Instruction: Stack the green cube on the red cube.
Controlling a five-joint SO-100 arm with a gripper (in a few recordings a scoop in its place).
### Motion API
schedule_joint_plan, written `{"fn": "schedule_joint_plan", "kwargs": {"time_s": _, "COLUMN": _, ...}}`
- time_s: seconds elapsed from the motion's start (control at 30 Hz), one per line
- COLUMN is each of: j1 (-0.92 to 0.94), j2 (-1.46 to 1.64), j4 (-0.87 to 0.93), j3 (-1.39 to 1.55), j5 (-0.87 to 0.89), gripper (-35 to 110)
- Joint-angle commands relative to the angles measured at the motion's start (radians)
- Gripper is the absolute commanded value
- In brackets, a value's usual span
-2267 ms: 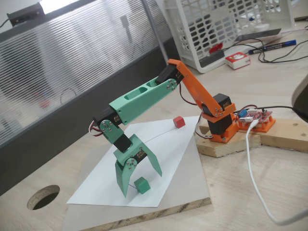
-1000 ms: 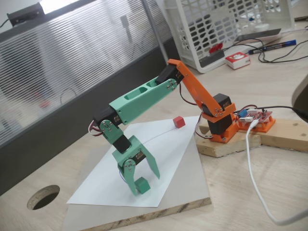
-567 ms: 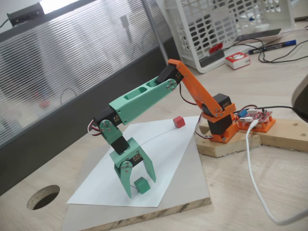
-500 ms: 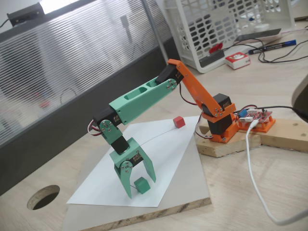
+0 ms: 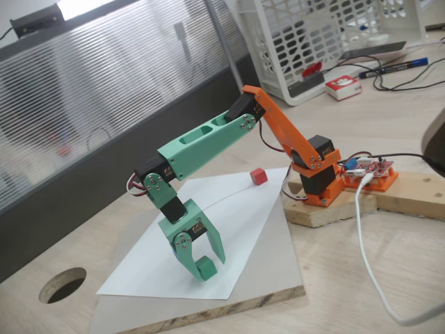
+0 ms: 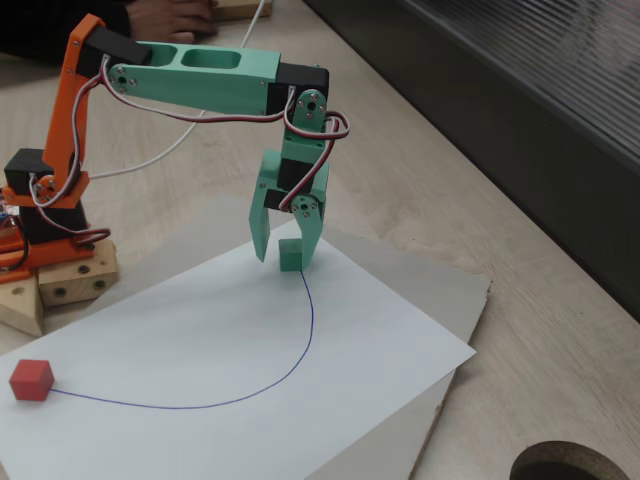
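The green cube [image 5: 206,270] [image 6: 291,257] rests on the white paper [image 5: 240,223] [image 6: 220,345] at one end of a drawn pen line. My gripper [image 5: 207,267] [image 6: 287,258] points straight down over it, its green jaws half open around the cube, one against its side and the other clear of it, with the cube still on the sheet. The red cube [image 5: 259,176] [image 6: 31,380] sits alone at the other end of the line, near the paper's far corner beside the arm's orange base [image 5: 316,177].
The paper lies on a grey board with a round hole [image 5: 62,285] [image 6: 570,465] in the table beside it. The base stands on a wooden block [image 5: 327,209] [image 6: 60,285]. A white basket [image 5: 327,35], a red-and-white box [image 5: 343,87] and cables [image 5: 368,257] lie to the right.
The jaws stood wide open around the green cube and have narrowed step by step until they are half open. The arm has barely moved and the cube has not moved.
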Motion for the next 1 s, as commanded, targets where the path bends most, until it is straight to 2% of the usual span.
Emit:
{"fn": "schedule_joint_plan", "kwargs": {"time_s": 0.0, "j1": 0.031, "j2": 0.026, "j4": -0.014, "j3": -0.025, "j5": 0.000, "gripper": 34}}
{"fn": "schedule_joint_plan", "kwargs": {"time_s": 0.13, "j1": 0.040, "j2": 0.026, "j4": -0.087, "j3": -0.032, "j5": -0.003, "gripper": 34}}
{"fn": "schedule_joint_plan", "kwargs": {"time_s": 0.8, "j1": 0.040, "j2": 0.011, "j4": -0.091, "j3": -0.023, "j5": -0.003, "gripper": 34}}
{"fn": "schedule_joint_plan", "kwargs": {"time_s": 0.97, "j1": 0.040, "j2": 0.011, "j4": -0.097, "j3": -0.032, "j5": -0.003, "gripper": 25}}
